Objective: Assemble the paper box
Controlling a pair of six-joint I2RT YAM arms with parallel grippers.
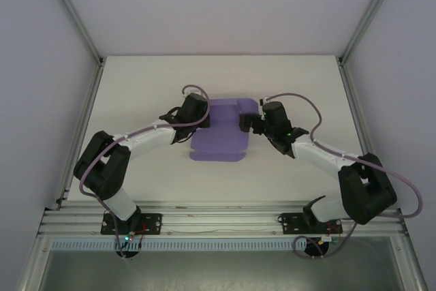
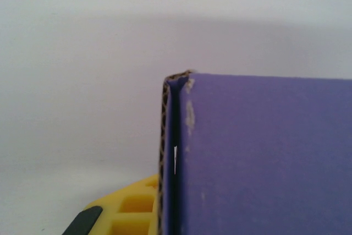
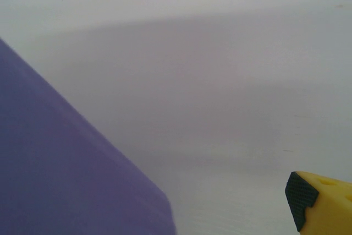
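The purple paper box (image 1: pixel 221 134) sits near the middle of the white table (image 1: pixel 150 86), partly folded: the near part lies flat, while the far part stands up as low walls. Both arms lean in on it from opposite sides. The left arm (image 1: pixel 109 168) rises from its base at the near edge, folds sharply at the elbow out to the left, then runs its forearm across to the right, so the left end effector (image 1: pixel 206 118) meets the left side of the box. It is closed on a raised wall there. From its own wrist camera the folded card (image 2: pixel 264 158) stands upright with its corrugated edge showing, and one yellow finger (image 2: pixel 135 205) is pressed against its left face. The right arm (image 1: pixel 361 192) mirrors that pose, elbow bent out to the right and forearm angled up and left, bringing the right end effector (image 1: pixel 246 125) to the right side of the box. Its jaws are spread wide and grip nothing. In its wrist view a yellow finger (image 3: pixel 324 202) with a black pad (image 3: pixel 300 196) hangs over bare table, well apart from the purple card (image 3: pixel 60 163) at the lower left.
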